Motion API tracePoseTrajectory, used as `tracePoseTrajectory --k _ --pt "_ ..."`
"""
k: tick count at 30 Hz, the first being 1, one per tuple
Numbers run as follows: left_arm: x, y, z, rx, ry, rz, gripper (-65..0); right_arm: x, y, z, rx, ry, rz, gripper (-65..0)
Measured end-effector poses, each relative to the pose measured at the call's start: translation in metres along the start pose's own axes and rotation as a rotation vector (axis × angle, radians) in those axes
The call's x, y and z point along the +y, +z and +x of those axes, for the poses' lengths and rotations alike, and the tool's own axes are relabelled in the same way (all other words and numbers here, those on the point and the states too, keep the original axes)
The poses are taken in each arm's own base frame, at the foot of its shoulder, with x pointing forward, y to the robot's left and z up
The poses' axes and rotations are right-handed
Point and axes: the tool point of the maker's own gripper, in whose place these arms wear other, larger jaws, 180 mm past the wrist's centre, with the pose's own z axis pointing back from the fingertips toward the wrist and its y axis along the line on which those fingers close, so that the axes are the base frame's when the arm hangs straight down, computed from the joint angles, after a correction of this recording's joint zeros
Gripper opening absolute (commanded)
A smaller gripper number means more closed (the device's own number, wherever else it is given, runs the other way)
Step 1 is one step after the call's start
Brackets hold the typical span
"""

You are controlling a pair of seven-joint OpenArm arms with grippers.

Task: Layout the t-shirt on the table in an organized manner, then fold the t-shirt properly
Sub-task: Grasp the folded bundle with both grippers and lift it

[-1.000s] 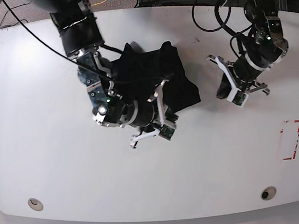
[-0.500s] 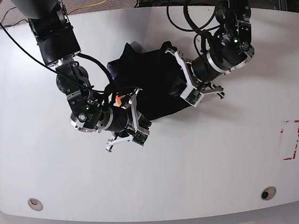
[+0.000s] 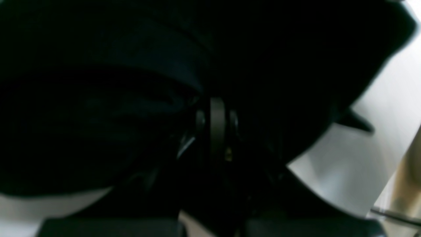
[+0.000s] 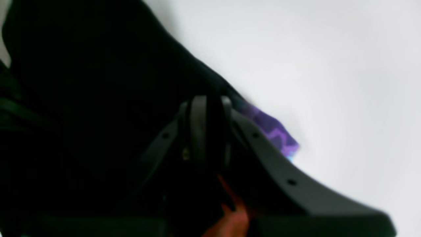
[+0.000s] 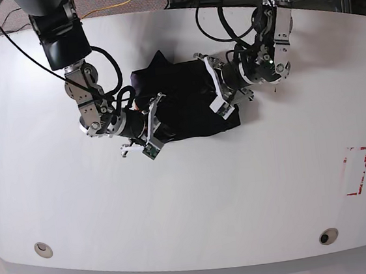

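Your 2 arms meet over the t-shirt (image 5: 183,104), a crumpled black heap near the middle of the far half of the white table (image 5: 254,195). Your right gripper (image 5: 150,126) is clamped on cloth at the neck, where a purple patch (image 4: 273,133) shows. Your left gripper (image 5: 216,94) is pressed together, buried in the shirt's opposite edge.
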Motion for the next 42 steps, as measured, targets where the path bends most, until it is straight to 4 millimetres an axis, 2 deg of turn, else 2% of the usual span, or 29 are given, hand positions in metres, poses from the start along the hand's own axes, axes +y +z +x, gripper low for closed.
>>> tracePoseTrajectory --k 7,15,19,21,23,26,29,32,34,36,42 --pt "0.02 -0.001 -0.004 -0.112 0.06 -0.025 -65.0 0.0 -0.003 -0.01 -0.087 -0.088 -0.003 -59.0" --pt "0.038 0.016 0.003 -0.085 -0.029 0.025 -65.0 0.007 -0.001 -0.011 -0.081 -0.078 0.005 -59.1" --pt "0.053 0.036 0.006 -0.011 -0.124 0.117 -65.0 0.01 0.015 -0.004 -0.043 -0.019 -0.007 -59.1" --pt "0.057 0.045 0.011 0.005 -0.156 0.159 -65.0 0.0 0.029 0.003 -0.019 0.017 -0.059 -59.1" --pt "0.051 0.055 0.03 -0.04 -0.201 0.169 -65.0 -0.012 0.043 0.017 -0.014 0.059 -0.121 -59.1" --pt "0.038 0.064 0.054 -0.109 -0.251 0.169 -65.0 -0.018 0.058 0.039 -0.014 0.129 -0.165 -59.1" --pt "0.019 0.069 0.069 -0.181 -0.266 0.139 -65.0 -0.011 0.067 0.064 -0.055 0.189 -0.173 -59.1" --pt "0.009 0.07 0.062 -0.177 -0.268 0.12 -65.0 0.0 0.069 0.075 -0.06 0.22 -0.161 -59.0" --pt "0.006 0.065 0.043 -0.128 -0.249 0.122 -65.0 0.006 0.068 0.078 -0.067 0.224 -0.15 -58.8" --pt "0.002 0.062 0.033 -0.106 -0.214 0.117 -65.0 0.01 0.065 0.08 -0.074 0.215 -0.145 -58.8" --pt "-0.026 0.051 0.025 -0.134 -0.147 0.052 -65.0 0.012 0.047 0.078 -0.078 0.153 -0.123 -58.8"
